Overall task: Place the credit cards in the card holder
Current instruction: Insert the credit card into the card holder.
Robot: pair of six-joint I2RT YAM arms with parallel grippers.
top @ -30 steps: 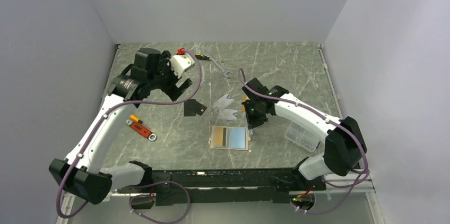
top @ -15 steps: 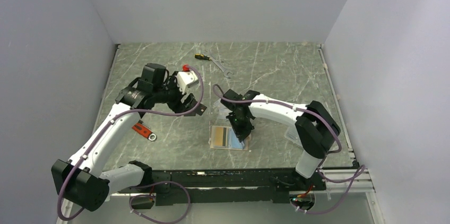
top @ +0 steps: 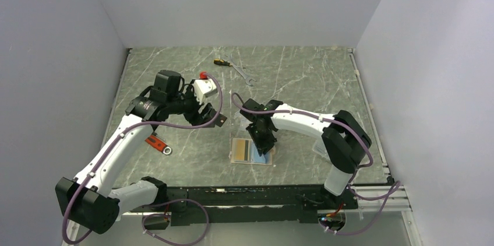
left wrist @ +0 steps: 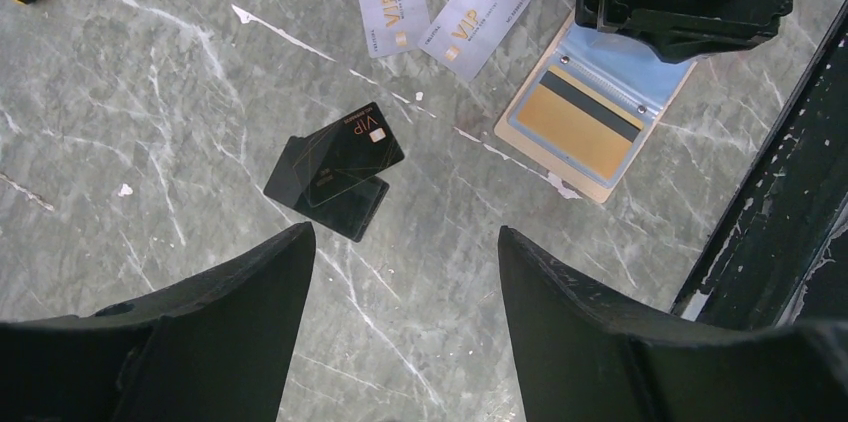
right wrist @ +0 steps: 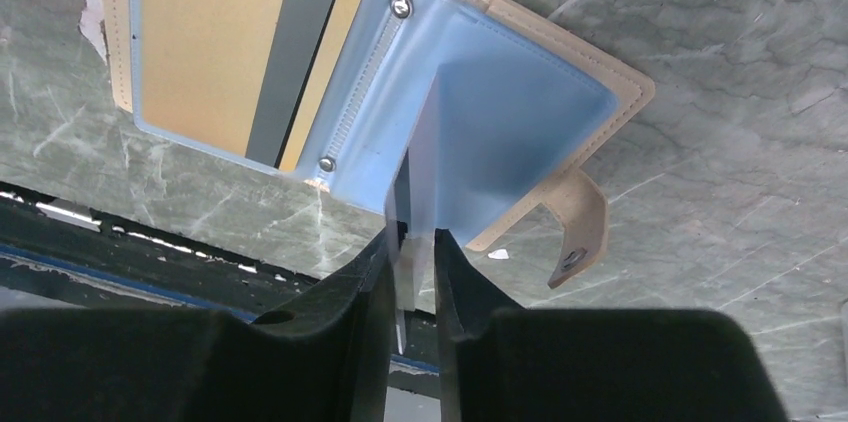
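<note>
While the left gripper hung with its jaws spread wide above the black card, we saw the card holder lying open on the table, an orange card in one pocket. Two silver cards lay just beside it. The right gripper stood over the holder's blue panel, jaws slightly apart astride an upright thin leaf; we could not tell whether they pinched it.

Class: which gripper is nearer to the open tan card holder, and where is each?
Right. The right gripper hangs directly over the blue side of the card holder. The left gripper is apart from it, leftward and farther back in the top view, above the black cards.
</note>
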